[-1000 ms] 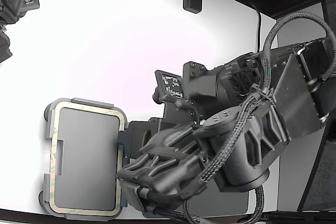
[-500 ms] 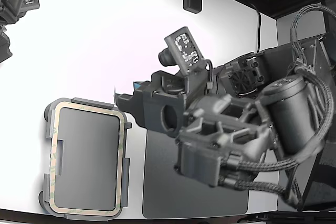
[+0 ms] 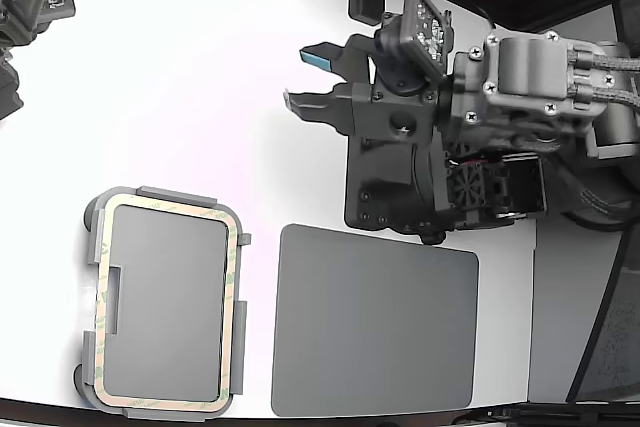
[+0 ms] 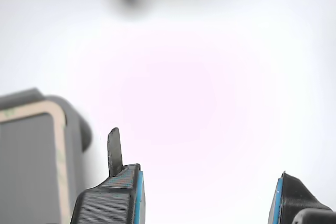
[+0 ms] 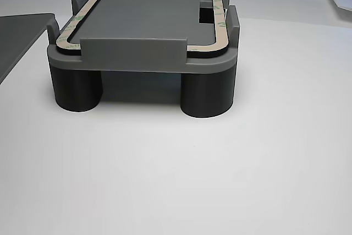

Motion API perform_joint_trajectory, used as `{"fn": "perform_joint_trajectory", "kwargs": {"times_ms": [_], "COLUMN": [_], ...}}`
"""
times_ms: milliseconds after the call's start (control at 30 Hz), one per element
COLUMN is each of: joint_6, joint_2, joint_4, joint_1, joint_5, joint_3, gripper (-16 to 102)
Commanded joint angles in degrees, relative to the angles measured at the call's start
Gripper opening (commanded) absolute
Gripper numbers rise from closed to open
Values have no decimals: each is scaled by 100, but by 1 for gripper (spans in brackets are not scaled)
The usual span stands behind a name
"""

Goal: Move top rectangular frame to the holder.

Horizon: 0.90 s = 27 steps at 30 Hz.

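From the exterior view, the thin tan rectangular frame with rounded corners and faint greenish marks (image 3: 236, 277) lies seated in the light grey plastic holder with raised edge tabs (image 3: 176, 193), low at the exterior view's left on the white tabletop (image 3: 180, 87). Just beside the holder, toward the exterior view's right, lies a large dark grey flat mat (image 3: 375, 322), apart from it by a narrow strip of tabletop. The dark arm's gripper (image 3: 308, 77) hangs over bare tabletop above the mat, well apart from the holder, its fingers (image 3: 305, 102) spread wide with nothing between them; one bears a blue pad. Half a second ago the arm covered the mat's upper part with its fingers close to the holder's corner; now it has drawn back toward the exterior view's upper right and the whole mat shows. The frame and holder lie as they did before.

From the wrist view, the two dark ribbed fingers (image 4: 113, 198) with blue pads stand far apart, bare white tabletop (image 4: 210, 93) between them. A corner of the holder (image 4: 79, 129) with the tan frame (image 4: 58, 129) inside its rim shows beside one finger, not touching it.

From the other view, the holder (image 5: 135, 53) stands on round black legs on the tabletop (image 5: 220, 180), and the frame (image 5: 220, 31) rests flat within its raised tabs. An edge of the dark mat (image 5: 16, 37) shows at that view's left.
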Motion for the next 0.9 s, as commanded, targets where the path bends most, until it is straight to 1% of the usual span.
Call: {"fn": "perform_joint_trajectory", "kwargs": {"times_ms": [0,33,100,233,267,367,433,867], "joint_6": [-554,-633,-721,-703,-615,-545,-633,-642], "joint_2": [1239,1415,1784,2549,2549,2558,2558,2558], "joint_4": [-378,-563,-677,-589,-448,-563,-571,-580], "joint_1": [-325,-369,-387,-396,-413,-448,-448,-448], "joint_5": [-167,-185,-158,-211,-167,-44,-158,-158], "joint_3": [993,1230,1617,2399,2355,2399,2399,2399], "gripper": [100,100,100,100,100,100,100,100]}}
